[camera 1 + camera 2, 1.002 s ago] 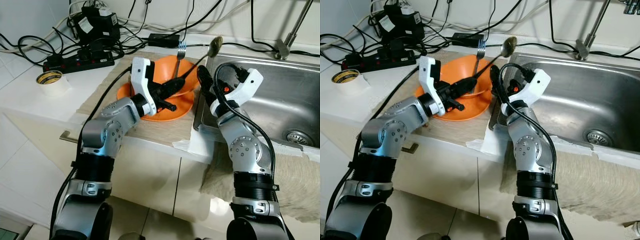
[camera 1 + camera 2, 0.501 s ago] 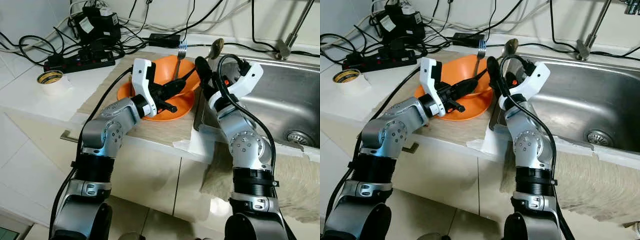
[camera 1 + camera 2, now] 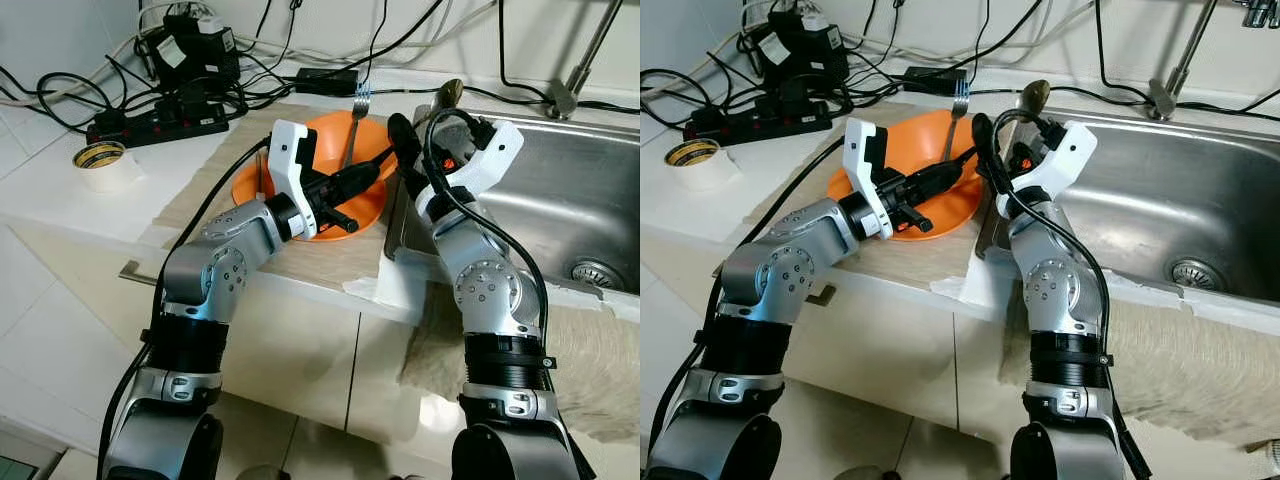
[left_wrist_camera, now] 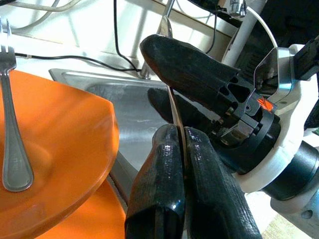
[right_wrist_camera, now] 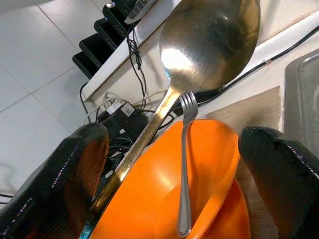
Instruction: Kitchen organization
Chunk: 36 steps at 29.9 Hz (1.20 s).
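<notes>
Steel spoon [image 3: 437, 103] pinched by handle in closed left claw [image 3: 372, 172], long axis angled up toward sink [image 3: 1160, 190]. Right claw [image 3: 405, 150] spread open, astride spoon shaft, handover judged imminent.

The bowl [image 3: 340, 150] and the plate [image 3: 350, 215] beneath it are plain bright orange. The fork [image 3: 357, 120] is silver; the spoon [image 5: 199, 59] is a duller, brassy silver. The sink [image 3: 580, 200] is grey steel. The table [image 3: 60, 200] is white, its mat [image 3: 320, 260] beige. The cables [image 3: 200, 90] are black.
</notes>
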Tool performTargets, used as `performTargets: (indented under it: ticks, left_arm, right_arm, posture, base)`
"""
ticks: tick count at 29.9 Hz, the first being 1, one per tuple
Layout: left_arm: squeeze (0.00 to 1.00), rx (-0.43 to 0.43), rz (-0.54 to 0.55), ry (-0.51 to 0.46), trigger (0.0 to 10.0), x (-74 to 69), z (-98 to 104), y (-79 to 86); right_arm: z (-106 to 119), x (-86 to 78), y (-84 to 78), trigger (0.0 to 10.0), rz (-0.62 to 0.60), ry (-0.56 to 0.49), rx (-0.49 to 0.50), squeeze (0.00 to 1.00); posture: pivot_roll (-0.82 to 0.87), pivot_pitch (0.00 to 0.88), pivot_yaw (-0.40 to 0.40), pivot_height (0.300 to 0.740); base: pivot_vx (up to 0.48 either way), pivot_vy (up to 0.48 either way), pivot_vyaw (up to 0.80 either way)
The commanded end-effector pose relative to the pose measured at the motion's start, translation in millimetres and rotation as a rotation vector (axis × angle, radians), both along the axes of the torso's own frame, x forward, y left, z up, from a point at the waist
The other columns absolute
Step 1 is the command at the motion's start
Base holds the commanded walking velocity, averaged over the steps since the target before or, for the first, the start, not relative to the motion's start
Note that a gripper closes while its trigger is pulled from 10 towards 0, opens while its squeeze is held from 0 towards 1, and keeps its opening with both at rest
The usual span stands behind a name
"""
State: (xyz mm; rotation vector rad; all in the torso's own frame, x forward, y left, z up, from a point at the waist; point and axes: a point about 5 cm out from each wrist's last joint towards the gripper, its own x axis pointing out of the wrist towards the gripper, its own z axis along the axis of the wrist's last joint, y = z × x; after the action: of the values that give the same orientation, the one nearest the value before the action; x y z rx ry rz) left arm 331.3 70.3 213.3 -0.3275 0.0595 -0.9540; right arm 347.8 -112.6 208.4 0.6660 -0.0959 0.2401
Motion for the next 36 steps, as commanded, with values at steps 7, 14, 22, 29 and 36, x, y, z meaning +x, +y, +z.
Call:
performTargets:
  ticks: [7,14,22,29,36]
  left_arm:
    - [0.0,-0.032,-0.064,-0.067,0.0,-8.5,17.1,-5.7]
    - [0.0,-0.031,-0.067,-0.066,0.0,-8.6,16.9,-5.2]
    - [0.0,-0.042,-0.077,-0.071,0.0,-10.4,20.0,-5.8]
    - [0.0,-0.035,-0.078,-0.073,0.0,-10.3,19.9,-5.3]
    - [0.0,-0.027,-0.077,-0.074,0.0,-9.9,19.3,-4.9]
  right_arm:
    - [-4.1,4.3,1.7,0.0,-0.024,0.028,-0.03,0.0]
    - [-6.2,4.2,1.4,0.0,-0.034,0.031,-0.024,0.0]
    - [-7.9,3.8,0.3,0.0,-0.044,0.037,-0.003,0.0]
    - [-8.5,3.6,0.6,0.0,-0.047,0.035,0.003,0.0]
    - [-10.3,2.6,0.5,0.0,-0.05,0.036,-0.002,0.0]
  posture:
    - [0.04,0.0,0.052,0.74]
    - [0.04,0.0,0.052,0.74]
    - [0.04,0.0,0.053,0.74]
    - [0.04,0.0,0.053,0.74]
    - [0.04,0.0,0.054,0.74]
  base:
    - [0.0,0.0,0.0]
    - [0.0,0.0,0.0]
    - [0.0,0.0,0.0]
    - [0.0,0.0,0.0]
    - [0.0,0.0,0.0]
